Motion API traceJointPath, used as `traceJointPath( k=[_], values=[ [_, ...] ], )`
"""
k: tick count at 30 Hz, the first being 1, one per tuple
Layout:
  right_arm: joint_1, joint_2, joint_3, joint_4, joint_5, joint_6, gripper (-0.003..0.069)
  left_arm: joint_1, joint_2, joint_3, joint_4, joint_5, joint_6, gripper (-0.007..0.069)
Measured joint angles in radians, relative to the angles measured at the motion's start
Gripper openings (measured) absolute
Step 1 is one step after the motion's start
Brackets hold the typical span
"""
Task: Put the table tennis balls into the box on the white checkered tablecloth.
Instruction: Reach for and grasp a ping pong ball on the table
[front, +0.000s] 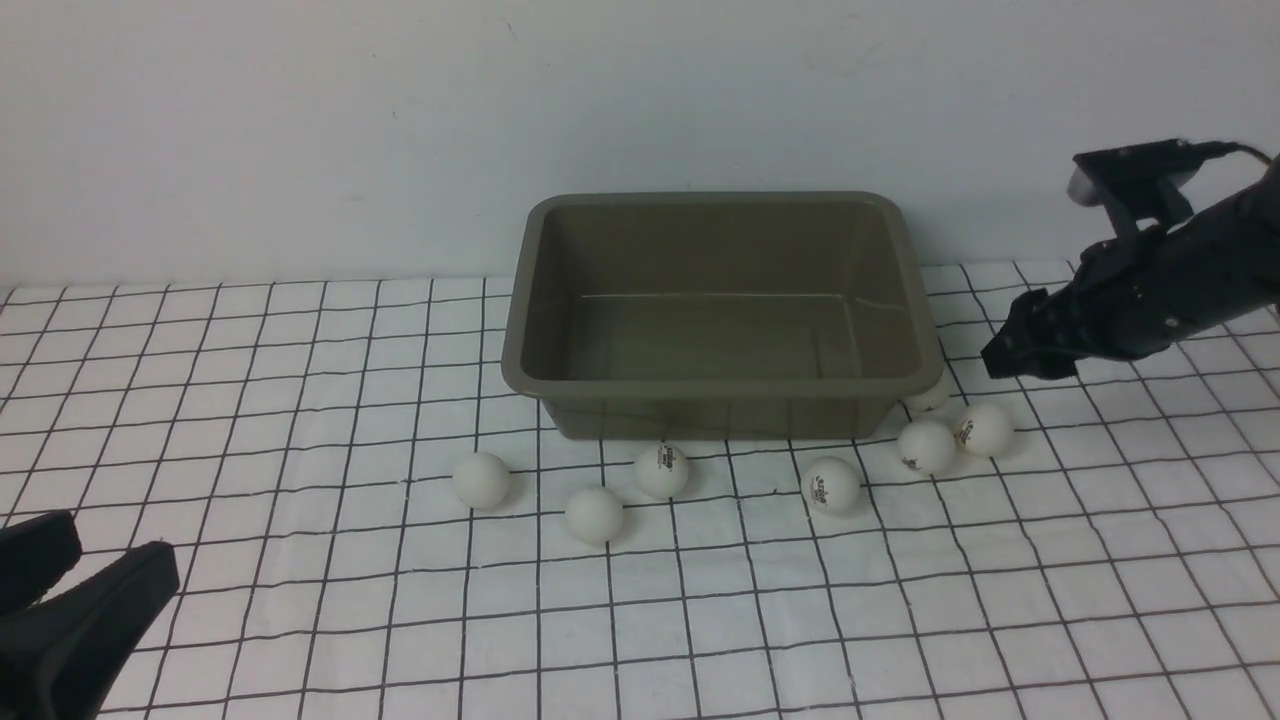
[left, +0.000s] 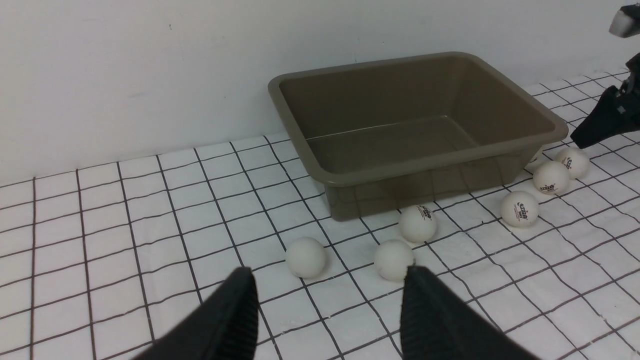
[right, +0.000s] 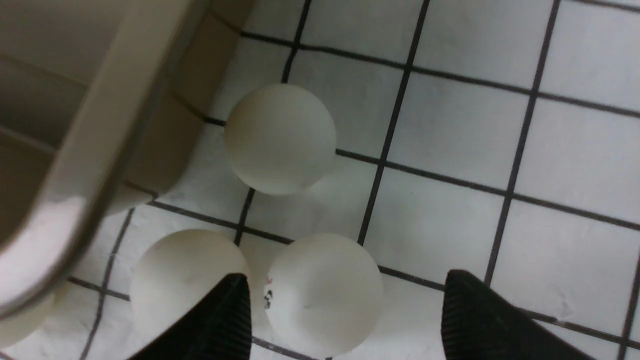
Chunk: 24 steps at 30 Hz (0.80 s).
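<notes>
Barely vis., ball (front: 930, 398) under box (front: 700, 390) rim

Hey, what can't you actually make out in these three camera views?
- Corner ball: front view, mostly hidden behind the box rim.
- Print on the other balls: too small to read in any view.
- Left gripper: front view, cut off by the bottom-left edge.
- Right gripper: front view, its own body hides the gap between the jaws.

all matte black. left tool (left: 327, 280): two tapered fingers (left: 225, 320), ribbed inner faces. right tool (right: 345, 290) same; boxy camera block (front: 1130, 180) plus thin cable (front: 1245, 150) on top.
</notes>
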Motion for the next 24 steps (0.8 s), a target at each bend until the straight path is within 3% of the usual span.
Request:
traceJointPath(
  k=[24],
  values=[
    [0.000, 0.083, -0.003, 0.104, -0.009, -0.050, 0.0462, 0.000, 0.000, 0.000, 0.000, 0.004, 0.000, 0.0356]
  ],
)
